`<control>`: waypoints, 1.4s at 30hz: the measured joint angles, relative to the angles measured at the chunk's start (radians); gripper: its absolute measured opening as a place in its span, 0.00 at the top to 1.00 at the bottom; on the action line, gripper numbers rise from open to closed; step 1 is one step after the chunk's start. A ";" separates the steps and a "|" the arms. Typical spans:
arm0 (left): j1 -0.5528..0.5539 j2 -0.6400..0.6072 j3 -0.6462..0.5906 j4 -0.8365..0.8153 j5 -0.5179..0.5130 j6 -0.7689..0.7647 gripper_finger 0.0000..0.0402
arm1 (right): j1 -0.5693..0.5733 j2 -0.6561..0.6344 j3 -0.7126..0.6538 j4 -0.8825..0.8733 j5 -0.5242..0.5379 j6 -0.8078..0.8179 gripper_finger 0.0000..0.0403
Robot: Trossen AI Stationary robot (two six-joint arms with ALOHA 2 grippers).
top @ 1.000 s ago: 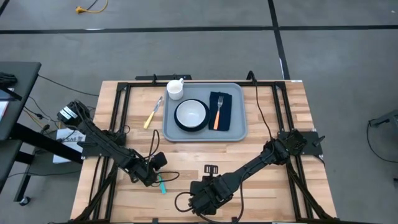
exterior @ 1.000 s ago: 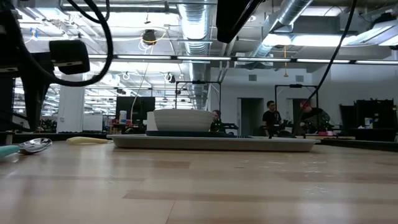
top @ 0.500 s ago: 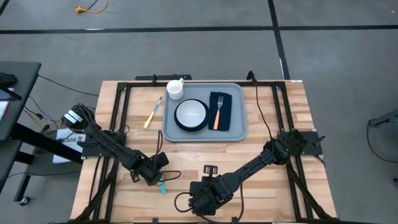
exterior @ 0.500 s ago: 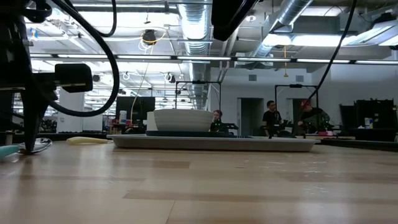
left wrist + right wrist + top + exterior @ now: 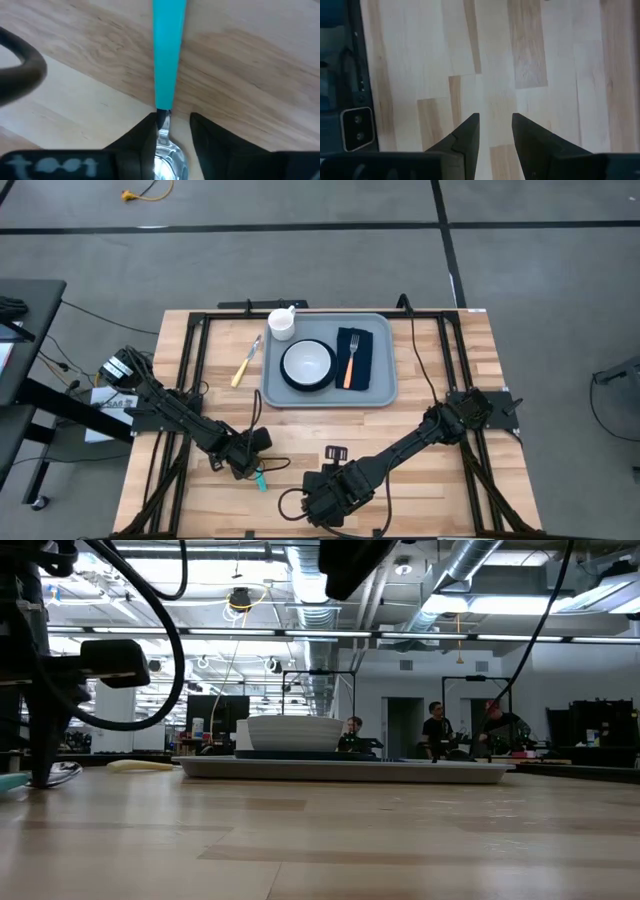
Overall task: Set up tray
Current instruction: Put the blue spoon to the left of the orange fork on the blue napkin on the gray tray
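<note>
The tray [image 5: 330,393] lies well apart from the left pincer [image 5: 170,131] — its fingers straddle a spoon [image 5: 166,75], grip unclear.

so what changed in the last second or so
The left gripper came down onto the teal-handled spoon at the table's near left, its fingers narrowing either side of the neck. The tray, its contents and the right gripper stayed put.

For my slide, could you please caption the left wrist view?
Left hand straddling the neck of a teal-handled spoon on the wooden table.
</note>
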 joint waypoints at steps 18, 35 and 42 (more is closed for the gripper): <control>-0.003 0.007 0.021 -0.010 -0.068 -0.025 0.98 | 0.000 0.000 0.000 0.144 -0.001 0.000 0.73; -0.069 0.008 0.201 -0.189 -0.668 0.116 1.00 | 0.040 0.000 0.000 0.290 0.293 0.213 0.73; -0.123 0.006 0.202 -0.171 -1.033 0.241 1.00 | 0.082 0.000 0.000 0.281 0.502 0.390 0.73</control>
